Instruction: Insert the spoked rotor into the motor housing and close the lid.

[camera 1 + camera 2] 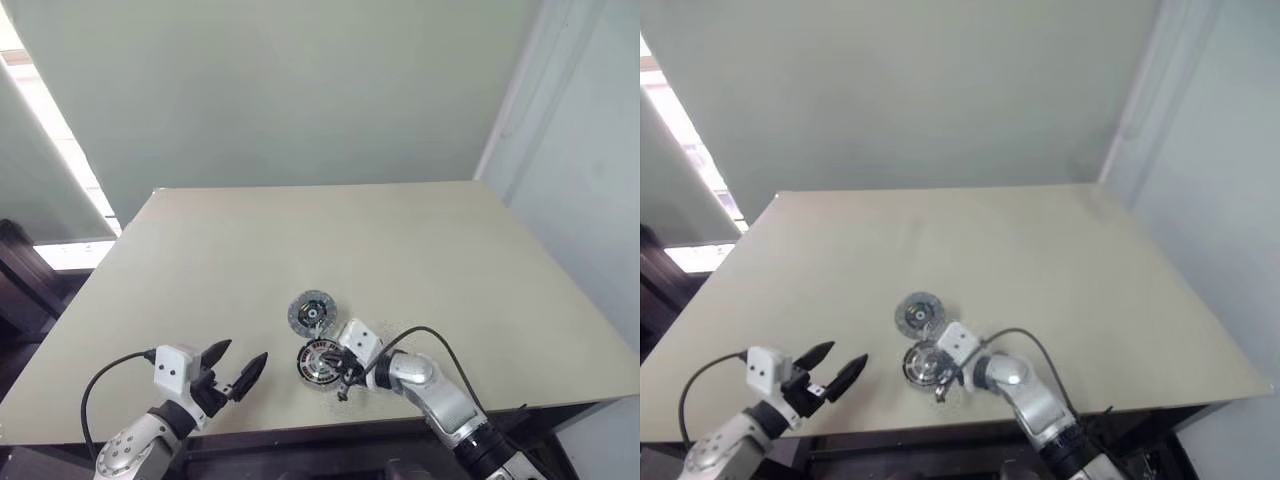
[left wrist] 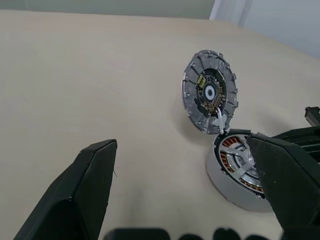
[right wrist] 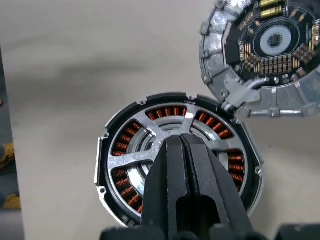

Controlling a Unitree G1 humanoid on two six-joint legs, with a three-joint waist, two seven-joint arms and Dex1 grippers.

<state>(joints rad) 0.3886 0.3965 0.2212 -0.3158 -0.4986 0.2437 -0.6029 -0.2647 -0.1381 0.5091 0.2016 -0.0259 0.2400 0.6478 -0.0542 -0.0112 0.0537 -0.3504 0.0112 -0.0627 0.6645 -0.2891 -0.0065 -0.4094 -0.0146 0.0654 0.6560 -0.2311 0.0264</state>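
On the beige table (image 1: 420,250), near its front edge, the motor housing (image 3: 175,165) sits flat: a squat silver round casing with a ring of copper-brown windings showing through the openings of the piece seated in it. That piece is the spoked rotor (image 3: 150,142), lying inside the housing with its pale silver spokes running from a centre hub out to a ring, the windings visible between them. A dark rim with small notched tabs runs around the casing.

The lid (image 2: 210,91) is tilted up off the table, just behind the housing and touching it at one edge, where a small silver hinge-like tab (image 3: 240,97) joins the two. Its grey metallic rim is finely notched into segments, and its upturned face is dark, with a pale ring at the centre and rows of small gold and copper-coloured parts around it. The lid is open, not over the housing.

My right gripper (image 3: 181,145) is clenched, its two black fingers pressed together with nothing between them, their tips over the centre of the rotor. I cannot tell whether they touch it.

My left gripper (image 1: 240,368) hangs to the left of the housing, well apart from it, its fingers spread wide and holding nothing, pointing across towards the housing.
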